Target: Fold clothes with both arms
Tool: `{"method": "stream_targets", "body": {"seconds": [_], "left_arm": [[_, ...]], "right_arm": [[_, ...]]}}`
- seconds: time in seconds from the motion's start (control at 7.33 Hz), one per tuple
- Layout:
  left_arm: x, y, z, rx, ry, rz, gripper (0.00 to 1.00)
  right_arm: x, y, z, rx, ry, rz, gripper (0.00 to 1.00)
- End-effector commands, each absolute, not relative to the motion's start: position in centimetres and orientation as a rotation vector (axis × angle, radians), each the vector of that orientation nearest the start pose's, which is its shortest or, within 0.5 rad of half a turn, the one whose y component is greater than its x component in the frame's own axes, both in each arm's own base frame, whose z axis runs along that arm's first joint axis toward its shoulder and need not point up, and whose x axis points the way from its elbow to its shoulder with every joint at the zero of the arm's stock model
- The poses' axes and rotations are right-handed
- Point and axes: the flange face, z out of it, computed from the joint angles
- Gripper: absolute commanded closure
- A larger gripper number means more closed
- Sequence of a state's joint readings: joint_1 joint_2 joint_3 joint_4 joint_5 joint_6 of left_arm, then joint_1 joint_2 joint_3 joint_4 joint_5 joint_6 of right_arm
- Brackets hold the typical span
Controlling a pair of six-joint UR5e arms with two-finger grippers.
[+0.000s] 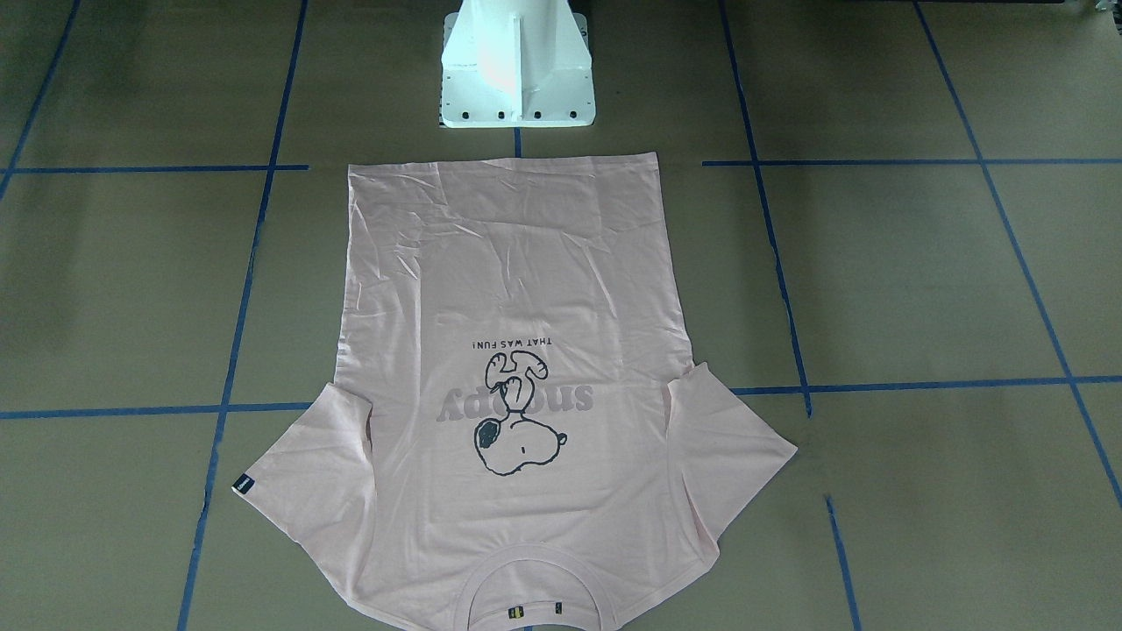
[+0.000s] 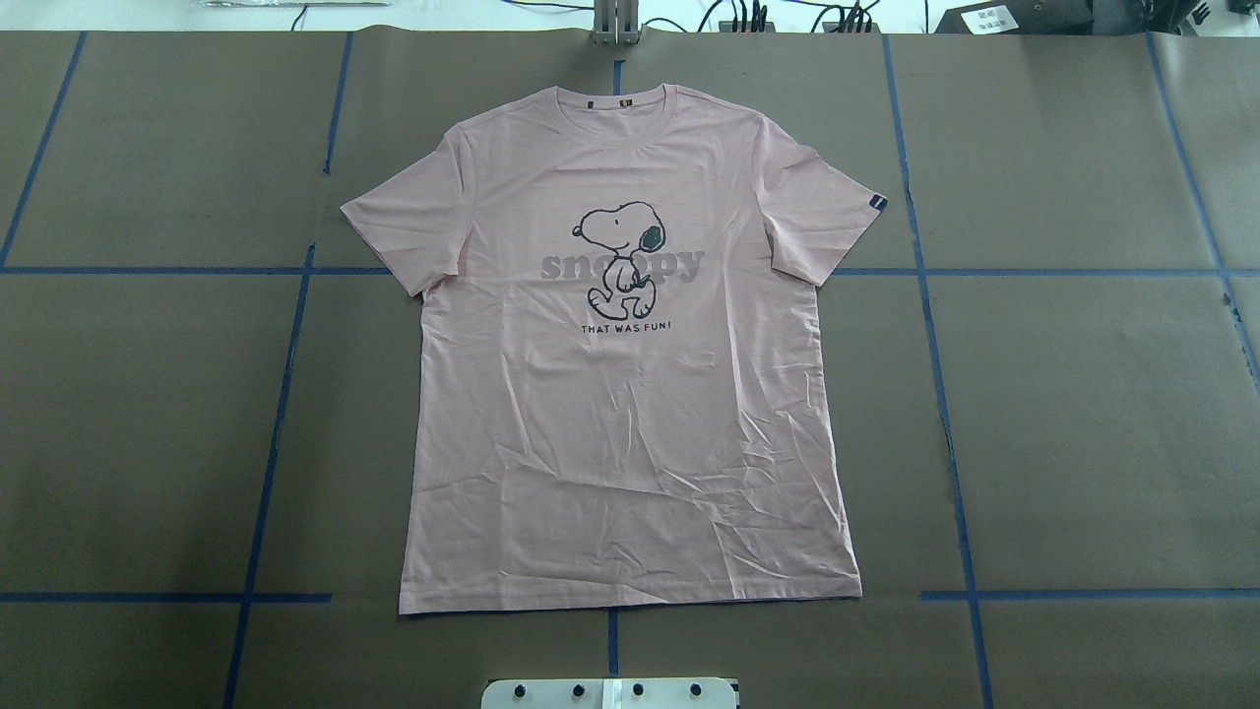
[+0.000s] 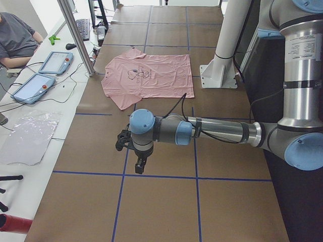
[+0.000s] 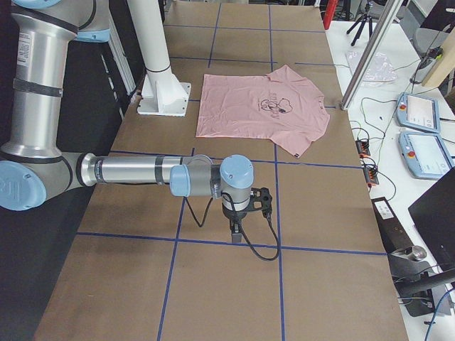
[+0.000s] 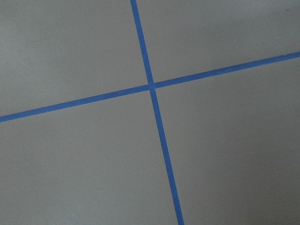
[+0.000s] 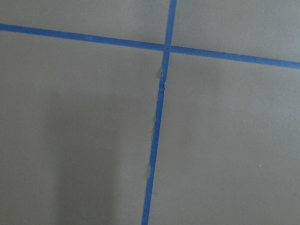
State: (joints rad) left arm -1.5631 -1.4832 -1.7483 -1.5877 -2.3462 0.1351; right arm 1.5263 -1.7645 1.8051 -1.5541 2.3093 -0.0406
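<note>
The pale pink T-shirt (image 2: pixel 630 394) lies flat and spread out, print up, in the middle of the table, its collar on the far side from my base; it also shows in the front-facing view (image 1: pixel 517 289) and both side views (image 3: pixel 151 75) (image 4: pixel 259 106). Neither arm is over it. My left gripper (image 3: pixel 140 164) hangs above bare table well off to my left of the shirt. My right gripper (image 4: pixel 234 229) hangs likewise off to my right. I cannot tell whether either is open or shut. Both wrist views show only brown table and blue tape lines.
The white pedestal base (image 1: pixel 517 70) stands just behind the shirt's hem. Blue tape lines (image 2: pixel 285 394) grid the brown table. Along the far edge are a metal post (image 3: pixel 75 35), tablets (image 3: pixel 55 62), cables, a plastic bag (image 3: pixel 28 136) and a seated operator (image 3: pixel 15 35).
</note>
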Motion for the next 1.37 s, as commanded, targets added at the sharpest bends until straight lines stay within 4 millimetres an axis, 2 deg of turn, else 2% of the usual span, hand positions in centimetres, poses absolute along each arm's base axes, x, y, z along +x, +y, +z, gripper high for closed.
{"method": "stream_targets", "body": {"seconds": [0.0,0.14,0.27,0.55,0.68,0.82,0.96,1.09,1.23], "left_arm": [[-5.9,-46.3,59.9,0.175,0.766,0.192,0.0],[-5.9,-46.3,59.5,0.184,0.764,0.194,0.0],[-6.0,-46.4,57.6,0.228,0.762,0.21,0.0],[-5.9,-46.7,55.5,0.308,0.749,0.245,0.0],[-5.9,-47.0,54.6,0.402,0.743,0.278,0.0],[-5.8,-47.5,53.5,0.481,0.728,0.312,0.0],[-5.8,-50.0,51.0,0.605,0.709,0.357,0.0],[-5.7,-51.7,50.4,0.681,0.695,0.387,0.0],[-5.6,-56.6,47.7,0.778,0.691,0.418,0.0]], "right_arm": [[4.8,-41.8,63.0,0.059,-0.738,-0.105,0.0],[4.8,-42.0,62.7,0.085,-0.738,-0.115,0.0],[4.7,-42.5,62.1,0.138,-0.738,-0.131,0.0],[4.6,-44.3,59.7,0.28,-0.732,-0.18,0.0],[4.6,-47.6,56.6,0.371,-0.714,-0.212,0.0],[4.4,-50.6,54.4,0.405,-0.719,-0.21,0.0],[4.2,-54.5,52.9,0.406,-0.736,-0.156,0.0],[3.9,-56.1,53.5,0.387,-0.743,-0.129,0.0],[3.6,-58.5,52.4,0.398,-0.747,-0.131,0.0]]}}
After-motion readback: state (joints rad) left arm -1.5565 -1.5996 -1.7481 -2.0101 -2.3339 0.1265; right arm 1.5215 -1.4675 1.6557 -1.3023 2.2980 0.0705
